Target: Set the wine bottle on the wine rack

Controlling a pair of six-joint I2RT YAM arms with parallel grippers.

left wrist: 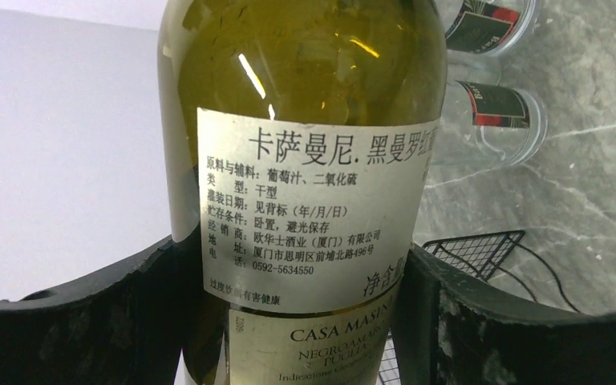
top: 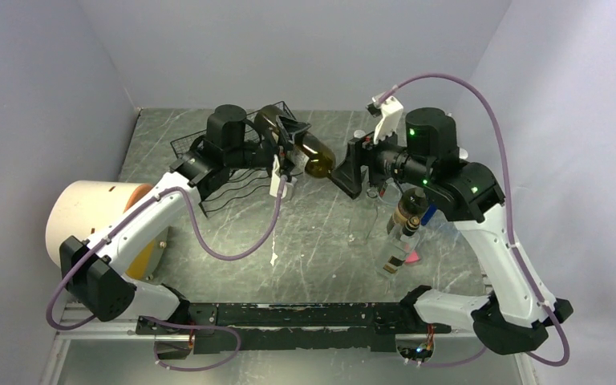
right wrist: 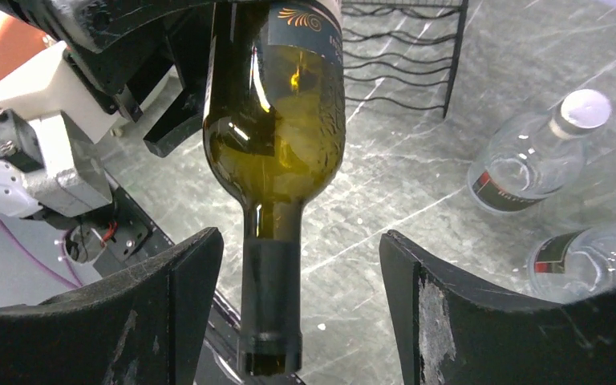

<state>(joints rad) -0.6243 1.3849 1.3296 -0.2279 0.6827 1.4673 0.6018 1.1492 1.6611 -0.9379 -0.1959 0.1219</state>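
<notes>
The wine bottle point(top: 314, 156), dark olive glass with a pale label, is held in the air over the table. My left gripper point(top: 291, 140) is shut on its body; in the left wrist view the black fingers point(left wrist: 96, 329) press both sides of the labelled bottle point(left wrist: 305, 96). My right gripper point(top: 340, 170) is open around the neck: in the right wrist view the bottle point(right wrist: 277, 136) points at the camera and its dark capped neck sits between the fingers point(right wrist: 168, 321) with gaps on both sides. The black wire wine rack point(top: 228, 180) stands under the left wrist, at the back left.
Two clear empty bottles with red-black labels point(right wrist: 529, 160) point(right wrist: 585, 261) stand on the marble table point(top: 321, 241) under the right arm point(top: 401, 233). A white and orange cylinder point(top: 96, 212) sits at the left edge. The rack also shows in both wrist views point(left wrist: 477, 249) point(right wrist: 401, 56).
</notes>
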